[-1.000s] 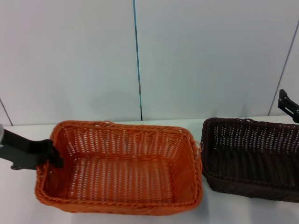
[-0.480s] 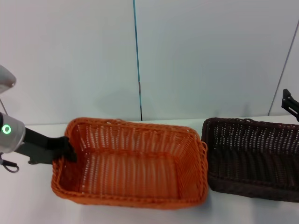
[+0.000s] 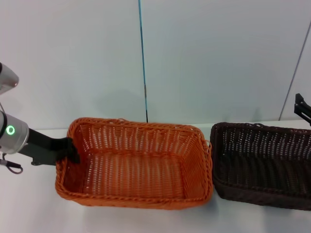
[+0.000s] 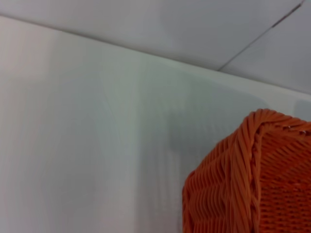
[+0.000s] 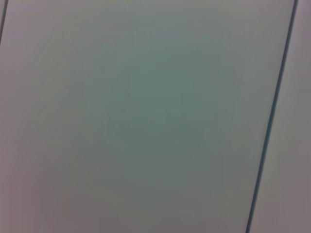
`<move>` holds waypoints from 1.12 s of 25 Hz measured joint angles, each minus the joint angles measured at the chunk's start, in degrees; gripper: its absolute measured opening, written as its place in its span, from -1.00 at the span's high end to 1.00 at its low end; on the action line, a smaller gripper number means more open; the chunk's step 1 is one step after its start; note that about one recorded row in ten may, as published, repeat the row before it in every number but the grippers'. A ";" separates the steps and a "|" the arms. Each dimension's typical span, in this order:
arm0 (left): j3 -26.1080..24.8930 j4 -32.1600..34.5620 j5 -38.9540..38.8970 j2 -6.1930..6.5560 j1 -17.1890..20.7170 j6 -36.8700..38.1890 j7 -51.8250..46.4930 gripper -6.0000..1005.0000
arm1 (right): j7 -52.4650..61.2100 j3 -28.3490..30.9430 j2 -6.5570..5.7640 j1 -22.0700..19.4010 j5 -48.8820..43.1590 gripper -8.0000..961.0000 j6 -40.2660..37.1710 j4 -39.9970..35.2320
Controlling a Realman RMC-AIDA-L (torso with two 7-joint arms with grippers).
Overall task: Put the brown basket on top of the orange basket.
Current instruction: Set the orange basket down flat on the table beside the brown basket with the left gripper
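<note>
The orange basket [image 3: 133, 167] lies on the white table [image 3: 29, 213], left of centre in the head view. My left gripper [image 3: 69, 150] is shut on the rim of its left short side. A corner of the orange basket [image 4: 252, 184] fills one side of the left wrist view. The brown basket [image 3: 262, 162] rests on the table just right of the orange one, their short sides nearly touching. Only a black part of my right gripper [image 3: 302, 108] shows at the right edge, above the brown basket's far right end.
A pale wall with a thin blue vertical seam [image 3: 143, 58] rises right behind the table. The right wrist view shows only the wall panel [image 5: 146, 116]. The brown basket runs out of the head view on the right.
The left gripper has dragged the orange basket rightward and away from me, closing the gap to the brown basket. The right gripper has barely moved.
</note>
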 joint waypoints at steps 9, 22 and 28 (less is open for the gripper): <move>0.30 0.60 -1.59 -3.02 -0.21 0.59 0.37 0.67 | 0.02 -0.04 -0.37 0.32 0.00 -0.97 0.65 0.01; 0.40 4.33 -1.90 -3.85 -0.67 5.20 0.85 0.67 | 0.50 -0.75 -1.30 0.01 0.00 -0.97 0.65 -0.02; 0.05 5.63 -2.97 -3.73 -0.42 8.18 1.64 0.67 | 0.53 -1.10 -1.90 0.00 0.01 -0.97 0.61 -0.02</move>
